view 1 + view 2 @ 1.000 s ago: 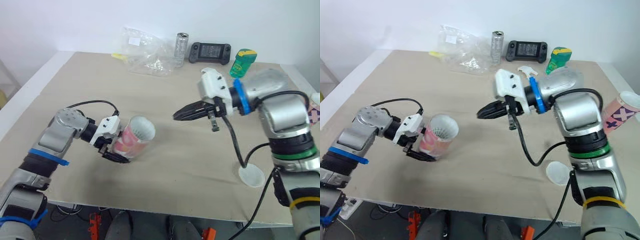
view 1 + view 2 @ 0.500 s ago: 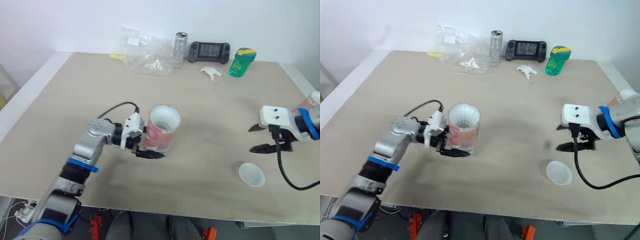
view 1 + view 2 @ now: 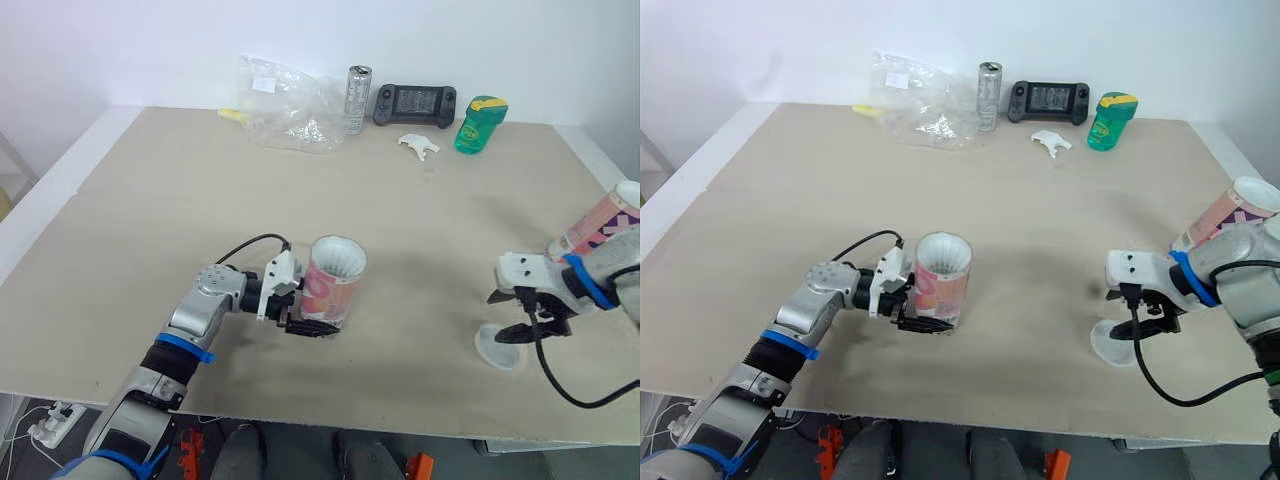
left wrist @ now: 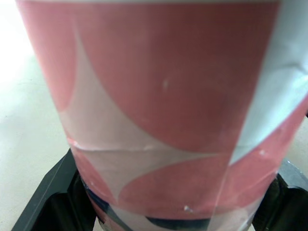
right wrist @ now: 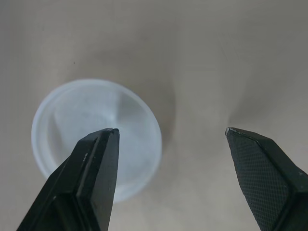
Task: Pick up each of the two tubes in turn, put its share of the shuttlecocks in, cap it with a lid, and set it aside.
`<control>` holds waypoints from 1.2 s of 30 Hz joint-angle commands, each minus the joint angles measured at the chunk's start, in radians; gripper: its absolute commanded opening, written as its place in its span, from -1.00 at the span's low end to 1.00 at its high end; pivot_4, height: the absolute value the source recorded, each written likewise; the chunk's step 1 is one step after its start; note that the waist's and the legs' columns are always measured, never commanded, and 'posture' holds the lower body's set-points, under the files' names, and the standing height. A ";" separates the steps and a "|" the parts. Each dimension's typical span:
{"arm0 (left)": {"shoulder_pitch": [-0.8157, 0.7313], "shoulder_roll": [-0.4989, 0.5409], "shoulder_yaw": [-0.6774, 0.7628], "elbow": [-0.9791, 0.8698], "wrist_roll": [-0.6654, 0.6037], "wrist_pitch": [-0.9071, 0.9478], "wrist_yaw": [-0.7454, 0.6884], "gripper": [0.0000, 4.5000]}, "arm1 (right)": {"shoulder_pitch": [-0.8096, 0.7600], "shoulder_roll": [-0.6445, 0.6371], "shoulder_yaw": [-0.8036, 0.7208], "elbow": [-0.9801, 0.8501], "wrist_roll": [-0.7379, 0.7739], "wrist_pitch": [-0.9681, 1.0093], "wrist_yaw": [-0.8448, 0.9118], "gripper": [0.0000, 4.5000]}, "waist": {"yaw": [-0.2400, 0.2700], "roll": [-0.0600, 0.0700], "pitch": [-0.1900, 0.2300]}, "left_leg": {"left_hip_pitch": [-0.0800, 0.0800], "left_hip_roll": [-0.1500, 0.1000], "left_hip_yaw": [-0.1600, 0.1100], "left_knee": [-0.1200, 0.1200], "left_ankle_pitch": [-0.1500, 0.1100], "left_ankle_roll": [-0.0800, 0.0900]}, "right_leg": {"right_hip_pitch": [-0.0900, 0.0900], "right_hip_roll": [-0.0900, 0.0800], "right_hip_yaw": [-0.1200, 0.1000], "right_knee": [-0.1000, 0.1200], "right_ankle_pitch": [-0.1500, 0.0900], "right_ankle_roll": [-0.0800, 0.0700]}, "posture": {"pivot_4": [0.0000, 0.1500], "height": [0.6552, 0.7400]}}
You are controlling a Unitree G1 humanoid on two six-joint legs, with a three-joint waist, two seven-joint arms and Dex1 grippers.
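While the tube [image 3: 330,292] is standing upright near the front middle of the worktop [image 3: 180,190], the left gripper [image 3: 312,322] is holding it low on its wall, fingers [image 4: 43,202] pressing in on either side. That low, sideways grip is probably steadying the tube and leaving its open mouth free for capping. White ribbing is showing at the mouth, likely the shuttlecocks [image 3: 338,257] already inside, so the step in hand is looking like the lid.

The lid [image 5: 96,106] is lying flat on the worktop near the front right, well apart from the tube. The right gripper [image 3: 512,318] is hanging just above it, pointing down. Its fingers [image 5: 96,163] are spreading wide and holding nothing. One is crossing over the lid's rim while the other is sitting over bare worktop beside it, so the lid is lying off to one side of the gap. Whether any tip is touching the lid cannot be told.

A second tube [image 3: 600,218] is leaning at the far right edge, mouth closed with a white lid. A bag [image 3: 285,100], a can [image 3: 358,98], a controller [image 3: 415,103] and a green bottle [image 3: 478,124] are sitting along the back.
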 commanded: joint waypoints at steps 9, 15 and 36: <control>0.014 0.018 0.011 0.039 0.018 -0.025 -0.010 0.61 | 0.038 -0.006 -0.029 -0.062 0.001 -0.001 0.016 -0.70 | -0.001 -0.002 -0.001 | 0.006 0.000 0.000 0.000 0.000 0.000 | 0.006 0.000 0.000 0.000 0.000 0.000 | 1.00 0.99; 0.006 0.014 -0.011 0.062 0.036 -0.044 -0.030 0.61 | -0.004 0.010 -0.071 -0.125 0.063 0.066 0.017 -0.98 | -0.001 -0.002 -0.001 | 0.007 0.000 0.000 0.000 0.000 0.000 | 0.006 0.000 0.000 0.000 0.001 0.000 | 1.00 0.99; -0.068 0.013 -0.038 0.228 0.099 -0.168 -0.081 0.61 | -0.707 0.384 0.116 -0.254 0.190 0.234 0.034 -0.98 | 0.003 -0.001 -0.002 | 0.005 0.002 0.000 0.000 0.000 -0.001 | 0.003 0.000 -0.002 0.000 0.002 -0.002 | 1.00 0.99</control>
